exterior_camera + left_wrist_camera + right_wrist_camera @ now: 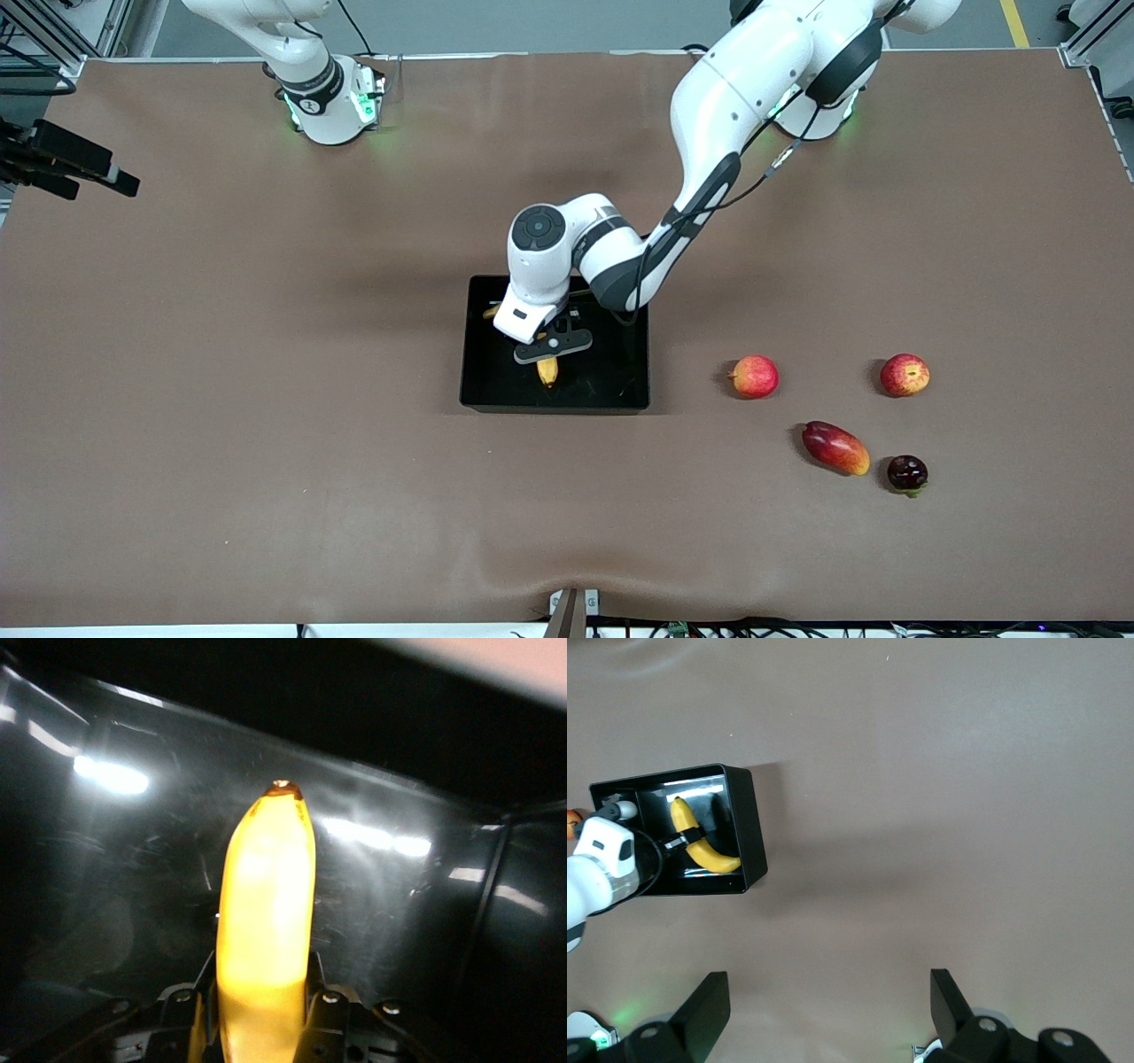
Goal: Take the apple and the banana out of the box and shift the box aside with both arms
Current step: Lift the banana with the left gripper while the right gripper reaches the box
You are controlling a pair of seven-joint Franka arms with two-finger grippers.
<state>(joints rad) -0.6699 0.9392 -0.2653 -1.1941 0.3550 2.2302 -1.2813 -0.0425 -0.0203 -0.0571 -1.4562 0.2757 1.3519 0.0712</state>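
Brown cloth covers the table [266, 443]. At its centre sits the black box [620, 390], with the left gripper [551, 350] down inside, clamped across the banana [547, 372], likely at mid-length for balance. Toward four o'clock lies the apple [904, 374], already out. The right gripper [828, 1010] waits high, fingers spread.
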